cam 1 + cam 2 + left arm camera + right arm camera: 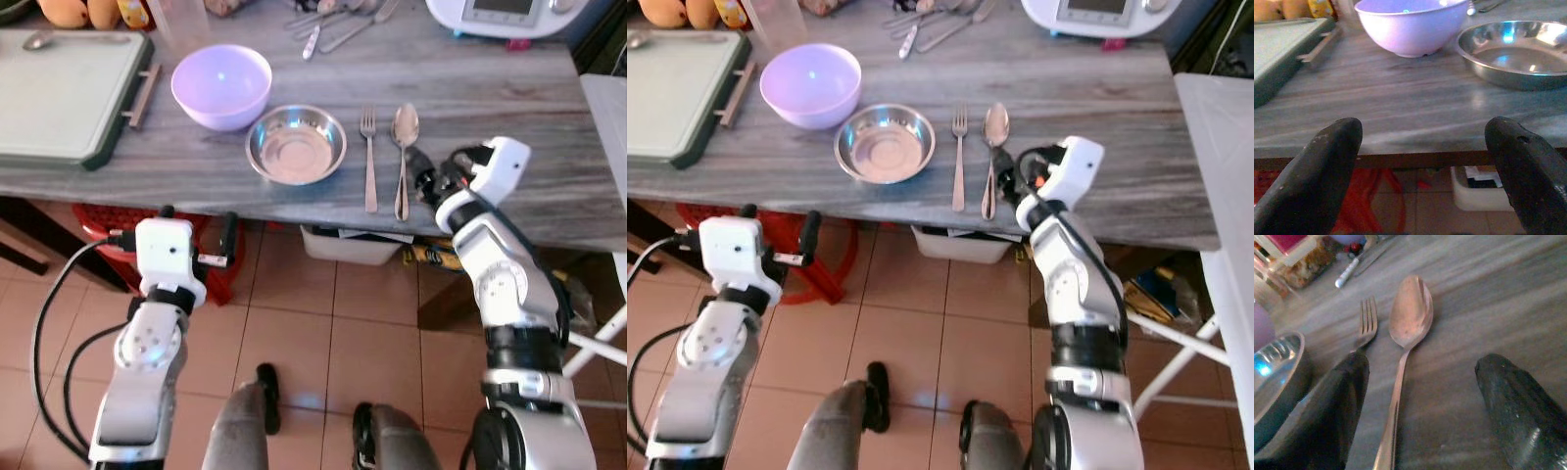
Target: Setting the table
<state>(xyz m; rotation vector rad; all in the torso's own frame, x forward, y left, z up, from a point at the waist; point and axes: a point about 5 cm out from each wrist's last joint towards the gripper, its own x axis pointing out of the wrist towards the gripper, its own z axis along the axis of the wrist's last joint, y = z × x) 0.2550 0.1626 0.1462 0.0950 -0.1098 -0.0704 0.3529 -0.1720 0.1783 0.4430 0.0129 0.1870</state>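
Observation:
On the grey wooden table [490, 88] a steel bowl [295, 145] sits near the front edge, with a purple bowl [221, 85] just behind it to the left. To the right of the steel bowl lie a fork [369, 157] and a spoon [403, 157], side by side. My right gripper [423, 178] hovers open at the table's front edge, its fingers just right of the spoon's handle [1393, 421] without touching it. Below the table edge, left of the bowls, my left gripper [199, 227] is held open and empty, facing the purple bowl [1410, 24] and steel bowl [1518, 54].
A green tray [59, 98] takes up the table's left part. Loose cutlery [333, 24] and a white appliance [500, 15] sit at the back. Under the table stand a red stool [103, 227] and a white box [353, 245]. A white table [607, 108] adjoins on the right.

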